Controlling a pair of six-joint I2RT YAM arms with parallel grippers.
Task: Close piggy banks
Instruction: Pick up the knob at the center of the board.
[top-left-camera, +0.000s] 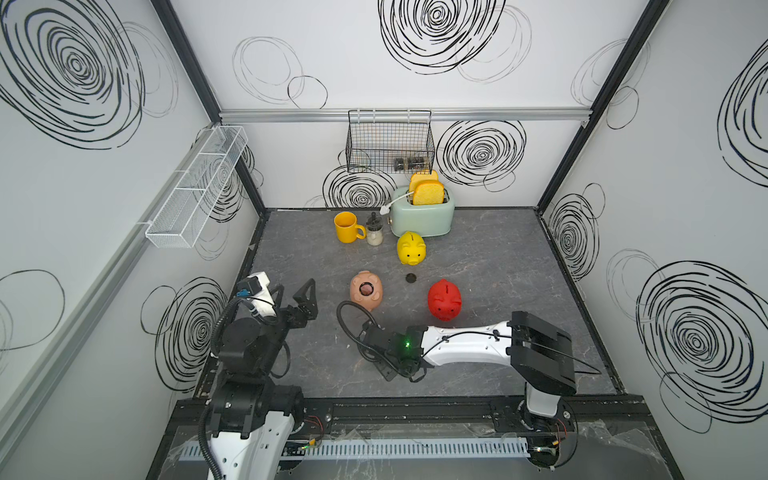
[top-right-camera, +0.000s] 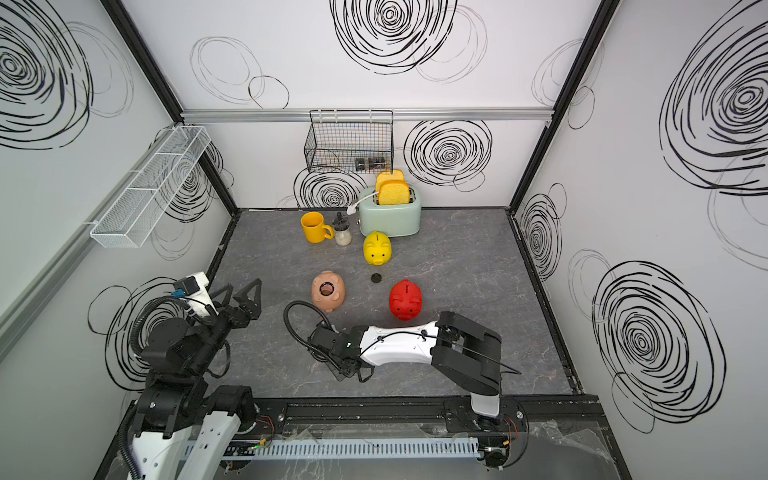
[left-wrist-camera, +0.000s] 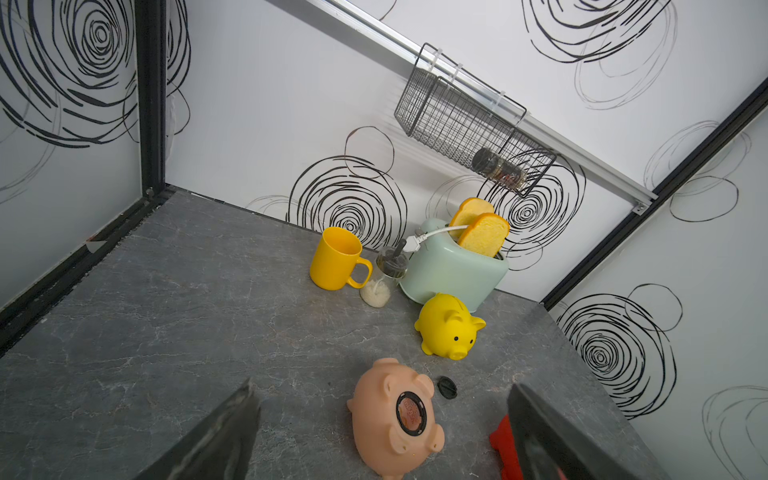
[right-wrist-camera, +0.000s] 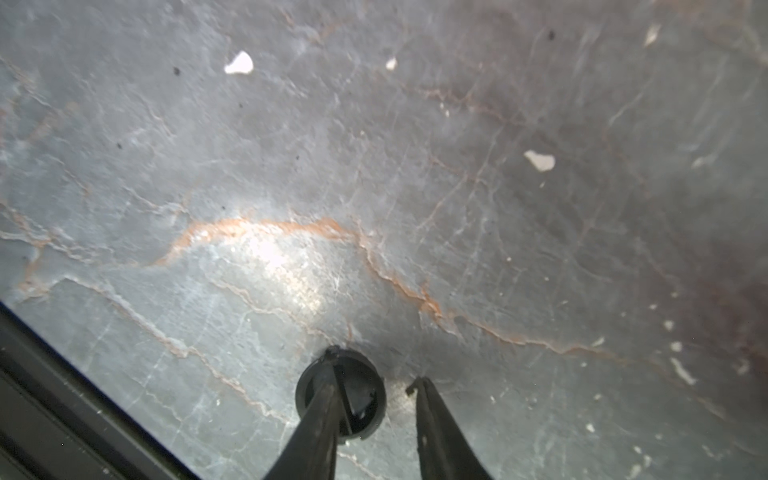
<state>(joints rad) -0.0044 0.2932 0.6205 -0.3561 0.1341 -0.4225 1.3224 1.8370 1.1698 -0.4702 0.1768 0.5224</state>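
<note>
A toaster (top-left-camera: 428, 220) stood at the back of the tabletop (top-left-camera: 519, 270), a jar (top-left-camera: 374, 233) and then a mug (top-left-camera: 345, 227) to its left. The rear piggy bank (top-left-camera: 410, 249) sat just before the toaster. Nearer the front were the left piggy bank (top-left-camera: 365, 296) and the right piggy bank (top-left-camera: 444, 300), apart, a plug (top-left-camera: 411, 277) between them.

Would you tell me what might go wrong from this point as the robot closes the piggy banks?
1. The right gripper meets the small black round plug off-centre, with one finger over it and the other beside it. Closing may flick it away.
2. The pale pink plastic piggy bank lies belly-up and unheld. Pressing may roll it, since the open left gripper stands apart.
</note>
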